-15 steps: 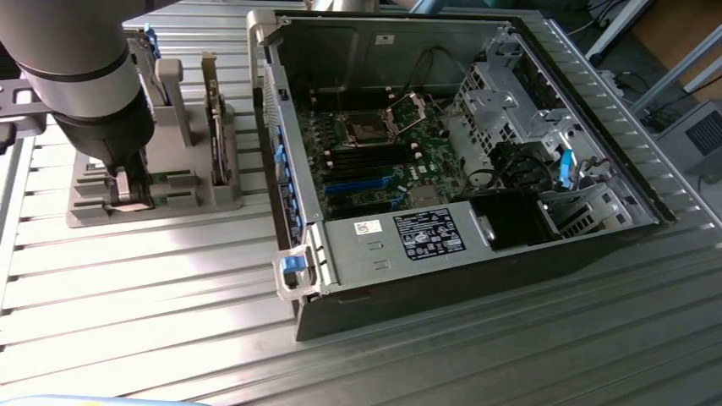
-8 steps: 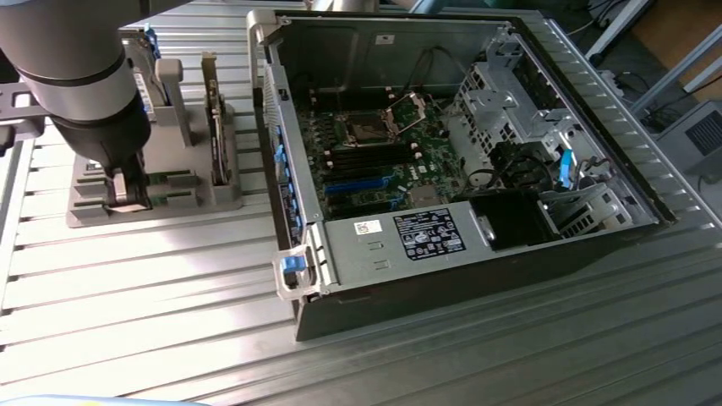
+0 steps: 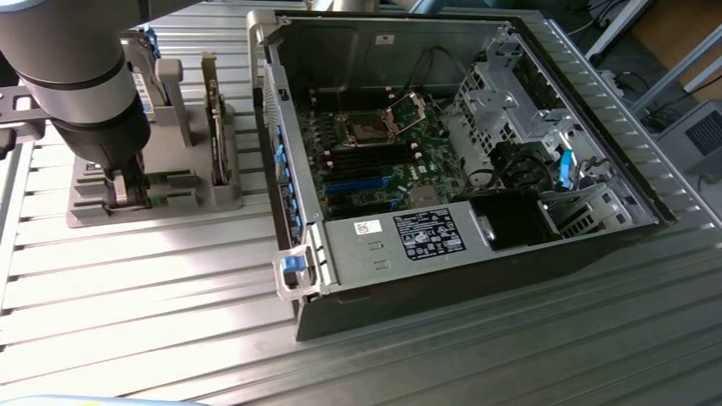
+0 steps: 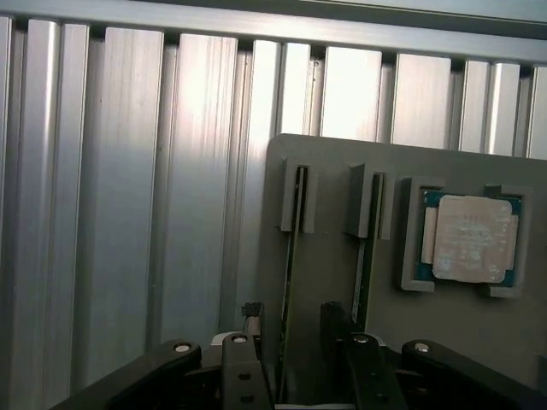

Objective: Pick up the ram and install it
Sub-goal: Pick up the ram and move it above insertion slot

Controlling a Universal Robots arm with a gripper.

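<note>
Two rams stand on edge in slots of a grey holder (image 4: 333, 171). The nearer ram (image 4: 289, 273) runs between my gripper's (image 4: 299, 376) two black fingers (image 4: 244, 371), which stand open on either side of it without pressing on it. The second ram (image 4: 362, 265) sits one slot over, by the other finger. In the exterior view my gripper (image 3: 124, 196) hangs low over the grey holder (image 3: 90, 216) at the exterior view's left, and the arm partly hides the sticks there. The open computer case (image 3: 451, 135) lies beside it, its motherboard (image 3: 373, 161) exposed.
A square silver processor chip (image 4: 473, 237) rests in a pocket of the holder beyond the rams. A flat part (image 3: 212, 118) stands upright in the holder nearer the case. The case's wall (image 3: 276, 144) rises close to the holder. Ribbed aluminium table (image 3: 147, 279) surrounds everything.
</note>
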